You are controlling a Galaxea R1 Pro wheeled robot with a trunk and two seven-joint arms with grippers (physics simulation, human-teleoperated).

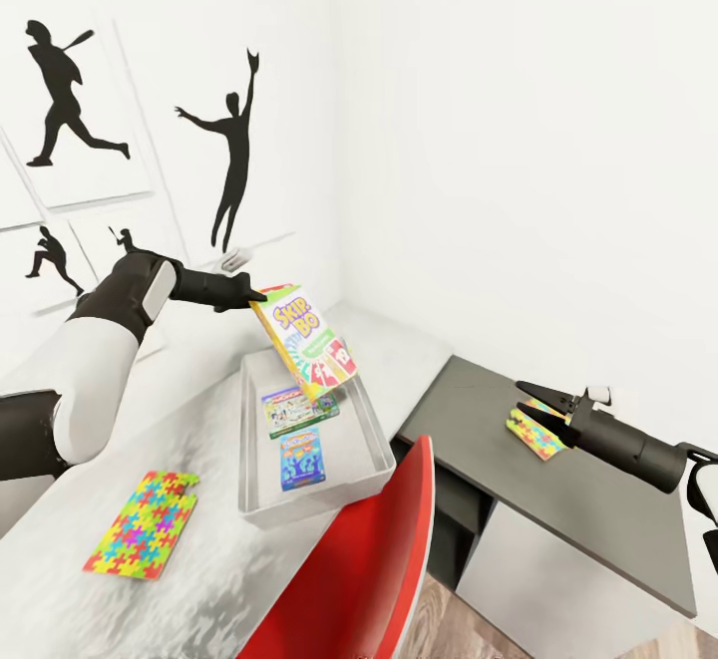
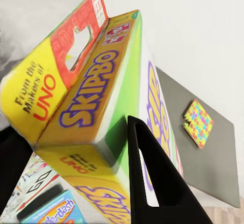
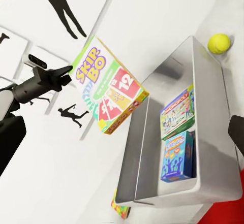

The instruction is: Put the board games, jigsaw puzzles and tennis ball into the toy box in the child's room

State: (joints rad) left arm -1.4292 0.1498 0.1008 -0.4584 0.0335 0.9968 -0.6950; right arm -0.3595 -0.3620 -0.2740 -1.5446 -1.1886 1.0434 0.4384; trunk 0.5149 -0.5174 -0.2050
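My left gripper (image 1: 251, 296) is shut on the top edge of the green-yellow Skip-Bo board game (image 1: 307, 343), which hangs tilted above the grey toy box (image 1: 371, 426) on the pale table (image 1: 189, 420). Its dark fingers (image 2: 155, 183) clamp the Skip-Bo box (image 2: 91, 92). Two more board games lie flat in the toy box (image 3: 136, 150): a pale green one (image 1: 298, 411) and a small blue one (image 1: 302, 460). One jigsaw puzzle (image 1: 143, 524) lies on the table. Another puzzle (image 1: 539, 433) lies on the dark desk beneath my open right gripper (image 1: 527, 398). The tennis ball (image 3: 218, 43) rests on the table beyond the box.
A red chair (image 1: 371, 559) stands close in front, against the box's near corner. The lower dark grey desk (image 1: 568, 499) runs to the right along the white wall. Black silhouette athlete pictures (image 1: 231, 156) hang on the wall behind the table.
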